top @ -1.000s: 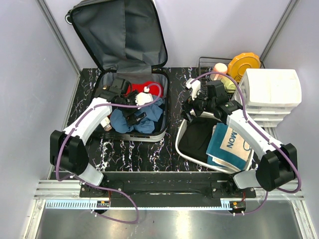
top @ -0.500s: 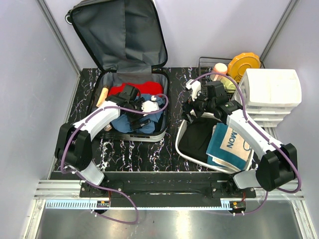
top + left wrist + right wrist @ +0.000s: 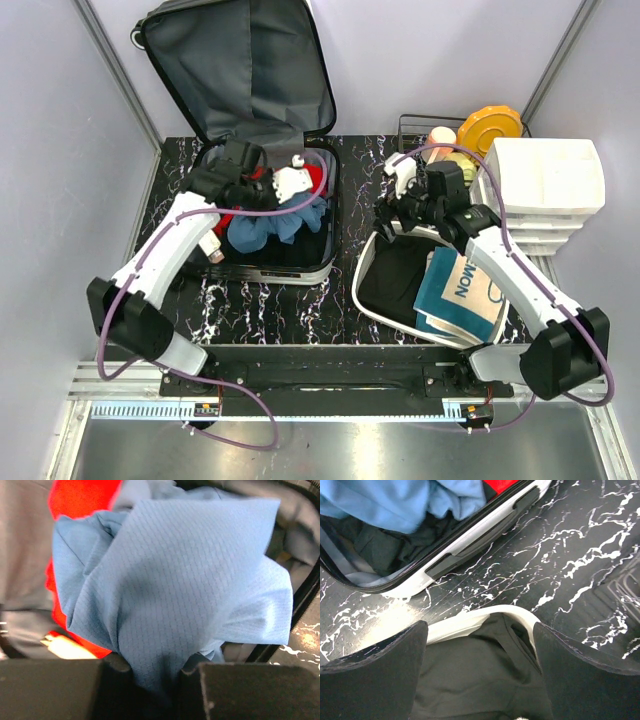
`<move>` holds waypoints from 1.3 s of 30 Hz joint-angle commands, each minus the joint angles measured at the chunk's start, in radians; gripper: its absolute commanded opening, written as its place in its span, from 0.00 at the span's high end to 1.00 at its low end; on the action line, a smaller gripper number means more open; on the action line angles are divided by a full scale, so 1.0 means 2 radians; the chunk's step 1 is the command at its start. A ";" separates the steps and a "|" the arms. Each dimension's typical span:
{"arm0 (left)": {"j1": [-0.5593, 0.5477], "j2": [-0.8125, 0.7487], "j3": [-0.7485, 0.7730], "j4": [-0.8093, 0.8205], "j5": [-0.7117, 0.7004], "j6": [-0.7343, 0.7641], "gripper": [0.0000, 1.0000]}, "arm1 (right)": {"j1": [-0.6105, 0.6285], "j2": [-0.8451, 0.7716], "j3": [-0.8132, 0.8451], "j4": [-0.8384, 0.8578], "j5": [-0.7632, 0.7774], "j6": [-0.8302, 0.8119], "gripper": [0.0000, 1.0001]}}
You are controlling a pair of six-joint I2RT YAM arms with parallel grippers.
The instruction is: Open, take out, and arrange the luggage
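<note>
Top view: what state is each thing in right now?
luggage, open, lid standing up, clothes inside.
left pincer, shut on the blue garment, over the luggage.
white basin, holds a black garment and a teal towel.
right pincer, open, empty, over the white basin's rim.

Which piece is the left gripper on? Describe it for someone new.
Find the open grey-lined hard-shell suitcase, back left on the marbled table. Inside, the left gripper pinches a light blue mesh-knit cloth. Beside it lies a red garment; only this is blue.
</note>
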 commanded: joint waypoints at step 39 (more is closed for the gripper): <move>-0.328 0.232 0.297 0.133 0.002 -0.230 1.00 | -0.286 -0.107 0.040 -0.151 0.063 0.090 0.00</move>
